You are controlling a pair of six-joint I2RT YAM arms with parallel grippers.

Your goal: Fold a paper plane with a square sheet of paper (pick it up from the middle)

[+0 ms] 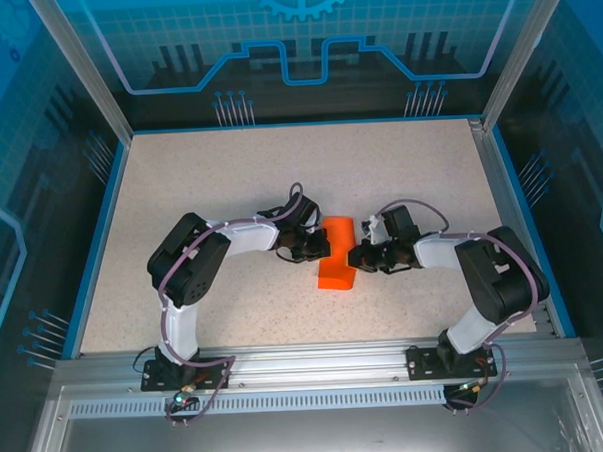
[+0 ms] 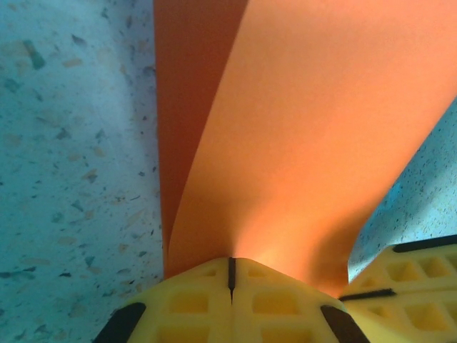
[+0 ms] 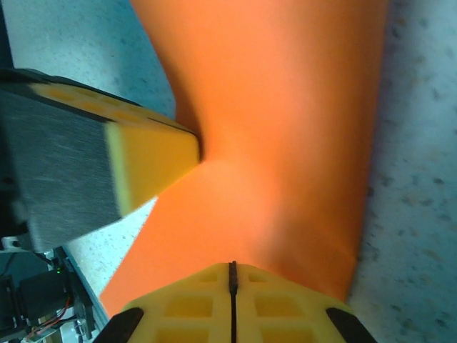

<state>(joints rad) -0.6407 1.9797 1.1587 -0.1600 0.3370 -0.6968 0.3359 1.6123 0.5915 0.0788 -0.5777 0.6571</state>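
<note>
Now the left hand (image 1: 310, 248) is clamped tight on one edge of the folded orange paper (image 1: 336, 257) and the right hand (image 1: 360, 256) is pinched on the opposite edge, the paper bowed between them at the middle of the worktop (image 1: 229, 179).

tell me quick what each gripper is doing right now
left gripper: closed, pinching the orange sheet of paper
right gripper: closed, pinching the same sheet
</note>
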